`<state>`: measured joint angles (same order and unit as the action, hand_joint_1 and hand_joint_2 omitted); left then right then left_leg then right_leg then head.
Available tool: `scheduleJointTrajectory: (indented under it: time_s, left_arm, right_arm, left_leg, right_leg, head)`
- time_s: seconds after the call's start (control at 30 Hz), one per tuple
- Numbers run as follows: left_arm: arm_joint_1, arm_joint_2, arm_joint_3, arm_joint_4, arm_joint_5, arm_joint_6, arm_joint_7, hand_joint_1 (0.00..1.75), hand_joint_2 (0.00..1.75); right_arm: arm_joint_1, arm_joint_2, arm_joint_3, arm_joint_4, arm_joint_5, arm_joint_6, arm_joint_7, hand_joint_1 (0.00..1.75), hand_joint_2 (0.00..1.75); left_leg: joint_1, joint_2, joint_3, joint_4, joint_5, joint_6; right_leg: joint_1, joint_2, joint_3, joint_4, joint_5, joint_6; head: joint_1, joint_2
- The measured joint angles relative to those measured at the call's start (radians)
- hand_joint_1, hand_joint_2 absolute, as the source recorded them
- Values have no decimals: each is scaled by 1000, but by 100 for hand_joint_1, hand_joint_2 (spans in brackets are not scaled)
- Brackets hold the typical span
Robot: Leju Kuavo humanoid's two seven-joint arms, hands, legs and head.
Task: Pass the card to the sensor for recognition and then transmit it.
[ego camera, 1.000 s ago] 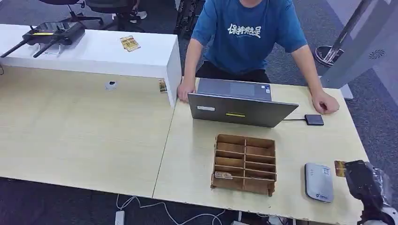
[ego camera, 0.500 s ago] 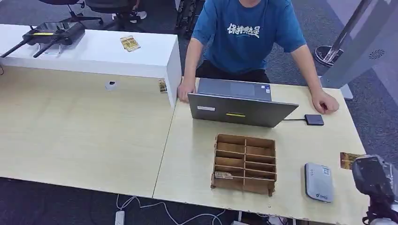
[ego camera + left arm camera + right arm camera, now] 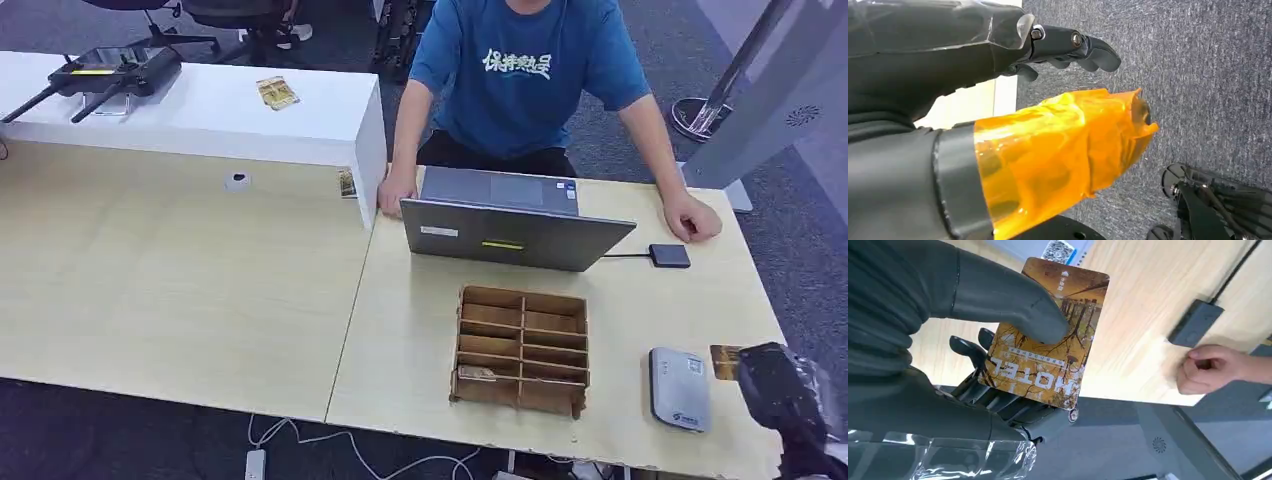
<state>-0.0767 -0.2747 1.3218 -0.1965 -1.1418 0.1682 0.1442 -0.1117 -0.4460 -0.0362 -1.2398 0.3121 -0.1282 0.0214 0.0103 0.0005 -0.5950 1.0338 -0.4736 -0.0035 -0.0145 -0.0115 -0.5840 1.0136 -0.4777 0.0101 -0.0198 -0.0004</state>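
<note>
The right hand (image 3: 778, 385), dark and wrapped in clear film, sits at the near right corner of the pale wooden tabletop (image 3: 200, 280) and holds a brown and gold printed hotel card (image 3: 725, 361). In the right wrist view the thick grey thumb presses on the card's printed face (image 3: 1048, 335) while the darker fingers (image 3: 973, 347) back it from behind, so the card is pinched flat. Its long axis runs out from the hand toward the sensor. In the head view the card's free end points toward the robot's left, just beside the edge of the grey and white rounded card sensor (image 3: 679, 387) lying flat on the tabletop; whether the two overlap cannot be told.

The left hand (image 3: 998, 100) hangs over grey carpet, its dark fingers (image 3: 1083, 47) slightly curled and apart with nothing between them, an orange film wrapped around its thumb.

A brown wooden slotted card rack (image 3: 521, 349) stands left of the sensor, with one card (image 3: 476, 374) in a near slot. Behind it is a grey laptop (image 3: 510, 230), wired to a small dark box (image 3: 669, 255). A person in a blue T-shirt (image 3: 525, 75) sits across the tabletop, one hand (image 3: 695, 218) resting near that box.
</note>
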Motion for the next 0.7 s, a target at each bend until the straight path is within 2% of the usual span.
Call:
scheduleJointTrajectory:
  time_s: [0.7]
  left_arm:
    - [0,0,0,0,-3,1,3,0,0]
  right_arm:
    - [21,-18,28,39,6,26,12,175,175]
  left_leg:
    - [0,0,0,0,0,0]
  right_leg:
    - [0,0,0,0,0,0]
  head:
    - [0,0]
